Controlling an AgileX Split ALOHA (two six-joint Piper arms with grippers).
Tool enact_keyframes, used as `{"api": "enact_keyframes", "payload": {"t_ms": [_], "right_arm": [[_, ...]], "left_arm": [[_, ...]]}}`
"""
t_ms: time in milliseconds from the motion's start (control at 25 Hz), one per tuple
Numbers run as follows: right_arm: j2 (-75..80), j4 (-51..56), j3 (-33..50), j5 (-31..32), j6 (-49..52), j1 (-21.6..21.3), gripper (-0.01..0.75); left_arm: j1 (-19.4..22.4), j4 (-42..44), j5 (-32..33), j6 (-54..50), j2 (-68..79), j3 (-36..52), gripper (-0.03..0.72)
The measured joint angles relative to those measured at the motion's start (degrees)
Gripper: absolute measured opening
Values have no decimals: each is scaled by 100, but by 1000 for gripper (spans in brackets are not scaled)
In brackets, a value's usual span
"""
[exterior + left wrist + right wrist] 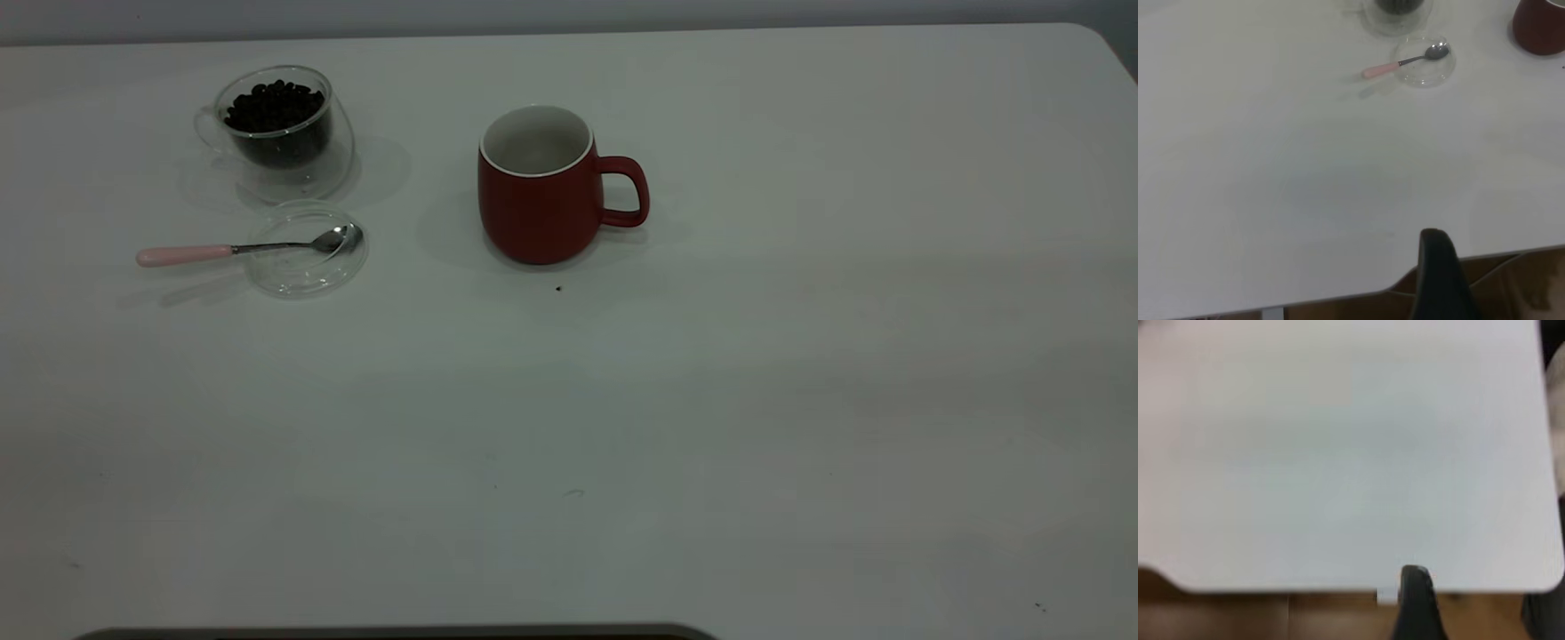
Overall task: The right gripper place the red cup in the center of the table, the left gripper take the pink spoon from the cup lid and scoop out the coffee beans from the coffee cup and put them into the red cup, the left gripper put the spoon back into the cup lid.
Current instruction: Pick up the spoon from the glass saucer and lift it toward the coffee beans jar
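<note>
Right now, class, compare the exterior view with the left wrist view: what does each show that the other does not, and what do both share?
Only the exterior view shows the coffee beans heaped in the coffee cup, and the red cup whole, with its white inside and loop handle. Only the left wrist view shows the left gripper, a dark finger low at the table's near edge, with floor beyond. Both show the pink spoon with its bowl resting in the cup lid and its handle sticking out over the white table.

the table (1338, 453) fills most of the right wrist view as a bare white top with rounded corners. one black finger of the right gripper (1415, 600) pokes past its near edge, over brown floor.
</note>
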Motion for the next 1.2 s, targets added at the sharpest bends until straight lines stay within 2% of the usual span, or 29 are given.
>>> {"api": "enact_keyframes", "payload": {"t_ms": [400,1200], "right_arm": [[-1278,-6,0,86,-37,-28,591],[-1289,-11,0,92,-44,-66,591]], "left_arm": [[0,0,0,0,0,0,505],[0,0,0,0,0,0,505]]}}
